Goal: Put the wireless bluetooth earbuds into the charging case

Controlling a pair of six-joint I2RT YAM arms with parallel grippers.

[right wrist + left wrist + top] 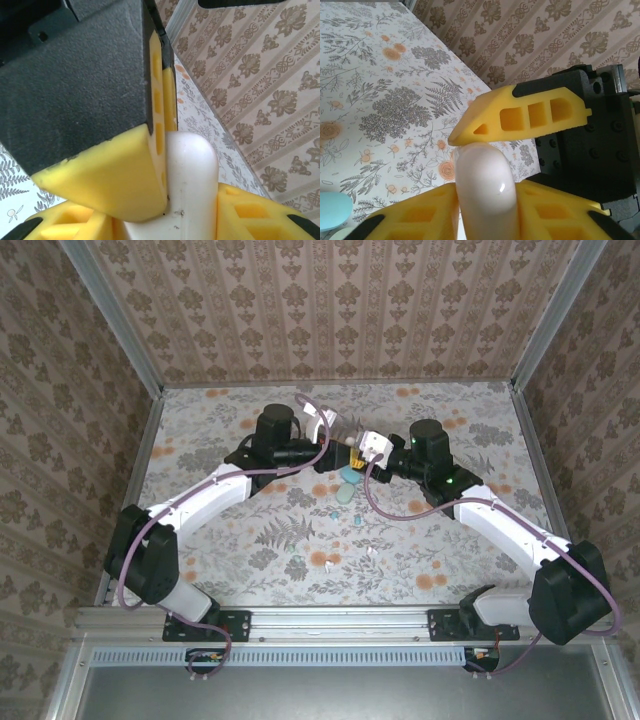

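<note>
A white pebble-shaped charging case (355, 447) hangs above the table's middle, where both arms meet. My left gripper (341, 453) is shut on it; in the left wrist view the case (484, 185) sits between the yellow fingers (415, 217), and the right gripper's finger (520, 112) touches its top. My right gripper (370, 450) is also shut on the case (192, 170), with its own fingers (250, 212) low in the right wrist view. Tiny loose earbuds lie on the table nearer the bases: white ones (327, 565) and small teal ones (297, 552).
Two teal cases (348, 478) lie on the floral tabletop (220, 430) directly under the grippers; one teal case (331, 211) is in the left wrist view. Patterned walls (330, 300) enclose the table on three sides. The left gripper's black body (75, 75) crowds the right wrist view.
</note>
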